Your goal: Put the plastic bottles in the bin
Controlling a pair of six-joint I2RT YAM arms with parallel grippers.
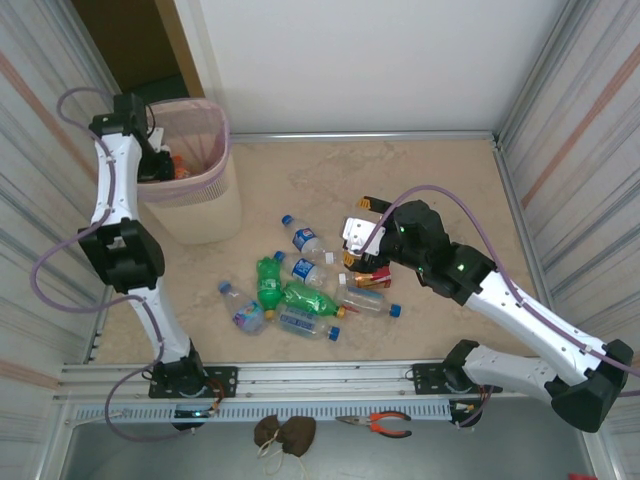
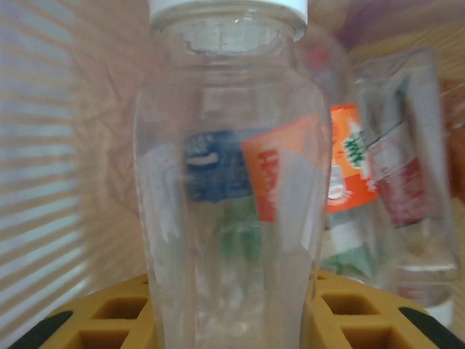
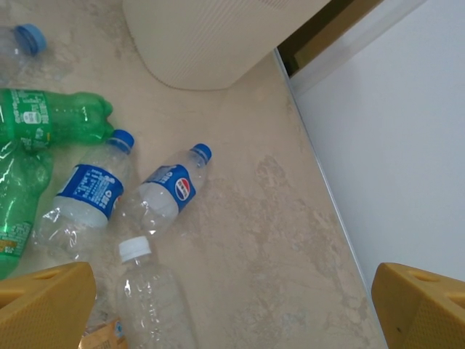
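My left gripper [image 1: 150, 160] hangs over the pale pink bin [image 1: 218, 135], shut on a clear plastic bottle [image 2: 225, 182] with a white cap, which stands upright between the yellow fingers [image 2: 120, 320]. Behind it in the bin lie more bottles, one with an orange label [image 2: 349, 160]. Several bottles lie on the floor: two green ones [image 1: 268, 282], clear blue-capped ones [image 1: 305, 240] and a clear one [image 1: 365, 300]. My right gripper [image 1: 358, 235] hovers open above them, nothing between its pads [image 3: 43, 305]. A Pepsi-labelled bottle [image 3: 163, 193] and a white-capped clear bottle [image 3: 149, 298] lie below it.
A white wall [image 3: 392, 131] closes the back of the floor, and corrugated panels [image 1: 590, 120] stand at both sides. The bin's wall [image 3: 211, 36] rises at the far left of the floor. Orange-handled pliers [image 1: 378, 424] and a brown lump [image 1: 285, 432] rest on the near ledge.
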